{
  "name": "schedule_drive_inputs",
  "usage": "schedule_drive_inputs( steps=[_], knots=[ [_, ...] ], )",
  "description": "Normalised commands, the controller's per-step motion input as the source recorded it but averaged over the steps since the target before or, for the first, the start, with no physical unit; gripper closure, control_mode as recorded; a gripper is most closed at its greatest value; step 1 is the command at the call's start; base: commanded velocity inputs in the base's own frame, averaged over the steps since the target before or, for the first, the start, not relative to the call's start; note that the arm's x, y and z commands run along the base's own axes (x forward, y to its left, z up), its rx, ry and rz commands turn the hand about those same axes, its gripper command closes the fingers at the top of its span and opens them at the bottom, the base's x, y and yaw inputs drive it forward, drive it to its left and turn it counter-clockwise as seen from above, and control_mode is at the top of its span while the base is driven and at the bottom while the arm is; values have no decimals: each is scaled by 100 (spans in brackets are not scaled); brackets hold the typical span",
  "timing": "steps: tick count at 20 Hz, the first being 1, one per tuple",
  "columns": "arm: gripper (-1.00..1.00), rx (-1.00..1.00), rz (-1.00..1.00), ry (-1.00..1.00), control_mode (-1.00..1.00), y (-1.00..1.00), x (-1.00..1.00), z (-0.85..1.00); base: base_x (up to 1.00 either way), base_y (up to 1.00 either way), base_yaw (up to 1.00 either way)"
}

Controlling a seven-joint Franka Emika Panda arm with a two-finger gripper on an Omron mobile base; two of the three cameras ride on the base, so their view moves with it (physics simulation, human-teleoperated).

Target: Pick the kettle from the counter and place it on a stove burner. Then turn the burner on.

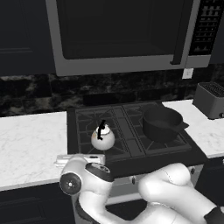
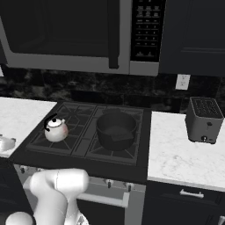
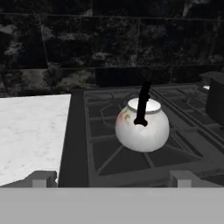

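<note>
Pincer [image 3: 112, 177] spread, empty; kettle [image 3: 142, 124] upright on stove burner [image 3: 131, 153].

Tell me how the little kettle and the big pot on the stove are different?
The kettle is small, round and silvery-white; the pot is bigger, wider and black. The kettle has a tall arched handle and a lid knob; the pot is open on top. Both sit on the cooktop grates.

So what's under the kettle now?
The kettle sits on the front-left burner grate of the cooktop. The burner beneath it is hidden by the kettle.
</note>
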Motion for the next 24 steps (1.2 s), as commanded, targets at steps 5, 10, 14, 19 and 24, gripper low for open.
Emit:
schedule_drive_inputs(
  steps=[5,10,14,19,24],
  knots=[
    [-100,0,11,-15,-100,30,-45,-26,0,0,0],
    [-100,0,9,-14,-100,14,-32,-35,0,0,0],
    [-100,0,8,-12,-100,4,-20,-35,0,0,0],
    [-100,0,8,-12,-100,0,-20,-38,0,0,0],
    [-100,2,2,-3,-100,0,-12,-41,0,0,0]
  ],
)
